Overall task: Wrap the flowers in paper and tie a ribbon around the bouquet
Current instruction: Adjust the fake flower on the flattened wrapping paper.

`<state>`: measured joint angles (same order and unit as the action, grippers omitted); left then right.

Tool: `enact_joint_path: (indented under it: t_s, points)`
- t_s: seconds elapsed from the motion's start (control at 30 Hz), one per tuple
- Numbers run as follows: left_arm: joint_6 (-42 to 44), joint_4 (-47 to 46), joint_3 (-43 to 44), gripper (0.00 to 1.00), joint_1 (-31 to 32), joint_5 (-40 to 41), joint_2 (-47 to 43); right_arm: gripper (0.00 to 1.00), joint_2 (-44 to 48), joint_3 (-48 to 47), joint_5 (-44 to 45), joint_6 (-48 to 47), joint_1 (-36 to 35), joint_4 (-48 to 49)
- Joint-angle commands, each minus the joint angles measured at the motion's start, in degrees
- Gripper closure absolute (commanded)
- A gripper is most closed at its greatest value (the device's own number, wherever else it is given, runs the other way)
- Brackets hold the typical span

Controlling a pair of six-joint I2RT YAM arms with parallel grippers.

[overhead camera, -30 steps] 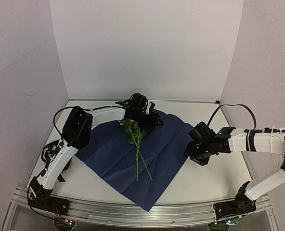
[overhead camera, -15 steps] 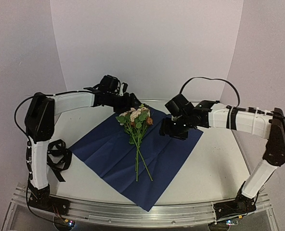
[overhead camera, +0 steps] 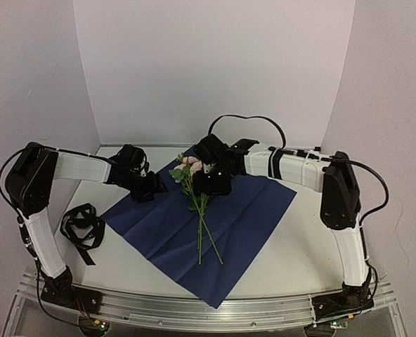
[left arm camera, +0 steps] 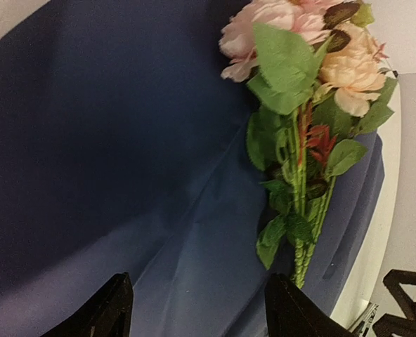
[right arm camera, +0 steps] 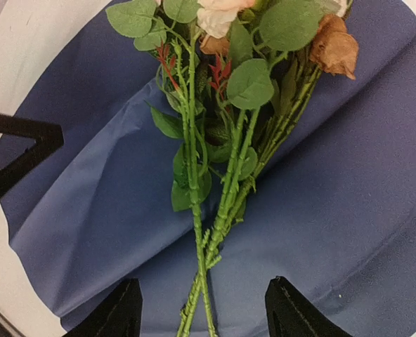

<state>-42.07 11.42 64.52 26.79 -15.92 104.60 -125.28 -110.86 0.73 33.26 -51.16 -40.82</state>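
Note:
The flowers (overhead camera: 194, 177) lie on the dark navy paper (overhead camera: 243, 217), rose heads toward the back wall and thin green stems running toward the near edge. My left gripper (overhead camera: 152, 188) hangs open over the paper's left corner; in the left wrist view its open gripper (left arm camera: 204, 309) frames bare paper (left arm camera: 88, 140), with the flowers (left arm camera: 299, 105) off to the right. My right gripper (overhead camera: 211, 184) is low over the bunch. In the right wrist view that gripper (right arm camera: 206, 312) is open, and the flowers' stems (right arm camera: 225, 210) run between its fingers without touching them.
The black ribbon (overhead camera: 81, 228) lies in a loose heap on the white table (overhead camera: 313, 246), left of the paper. White walls close in the back and both sides. The right arm reaches across the paper's far right corner.
Both arms have swung a long way. The left gripper came from the back down to the paper's left corner. The right gripper moved left, from beside the paper to over the flowers.

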Motion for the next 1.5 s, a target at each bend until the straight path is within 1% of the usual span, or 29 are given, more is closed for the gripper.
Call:
enact_joint_path:
  t_s: [0.0, 0.17, 0.27, 0.8, 1.07, 1.17, 1.47]
  points:
    - [-1.69, -4.88, -3.48, 0.35, -0.05, -0.42, -3.41, 0.35, -5.54, -8.69, 2.97, -2.94, -0.4, -2.37]
    - [-2.42, -5.98, -6.3, 0.37, -0.07, -0.14, -3.34, 0.33, -12.33, -15.68, 3.47, -3.99, -0.4, -3.03]
    - [-2.62, -6.11, -7.03, 0.37, -0.07, 0.37, -3.3, 0.33, -14.8, -17.92, 4.04, -4.09, -0.36, -3.47]
    - [-2.4, -5.88, -7.57, 0.37, -0.09, 0.28, -1.37, 0.33, -19.33, -18.87, 5.04, -3.72, -0.25, -3.64]
    - [-2.46, -5.72, -7.44, 0.37, -0.07, 0.01, -0.68, 0.36, -19.96, -18.54, 5.32, -3.2, 0.19, -3.71]
    - [-2.49, -5.54, -7.38, 0.37, -0.07, -0.07, -0.51, 0.38, -19.81, -18.22, 5.2, -3.04, 0.41, -3.81]
    - [-2.67, -5.31, -7.41, 0.38, -0.02, -0.08, -0.3, 0.56, -19.29, -17.71, 4.63, -2.67, 0.8, -3.83]
